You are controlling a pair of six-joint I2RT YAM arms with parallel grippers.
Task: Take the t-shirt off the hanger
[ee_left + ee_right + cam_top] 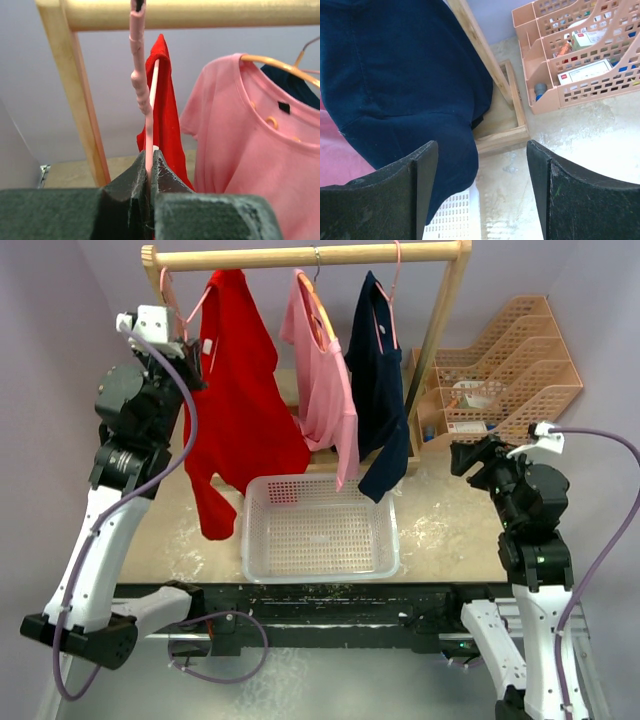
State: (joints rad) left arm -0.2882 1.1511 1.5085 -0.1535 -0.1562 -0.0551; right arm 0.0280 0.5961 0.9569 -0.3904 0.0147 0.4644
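Observation:
A red t-shirt [235,410] hangs on a pink hanger [190,312] at the left end of the wooden rail [300,255]. My left gripper [185,345] is shut on the pink hanger's arm [149,125], just left of the red shirt [164,115]. A pink t-shirt [325,380] on a wooden hanger and a navy t-shirt [380,390] on a pink hanger hang further right. My right gripper [470,455] is open and empty, well above the table at the right, with the navy shirt's hem [405,85] in front of its left finger.
A white mesh basket [318,528] sits on the table under the shirts. Peach file trays [500,370] stand at the back right. The rack's wooden posts [440,330] and base frame [505,135] stand between the shirts and the trays.

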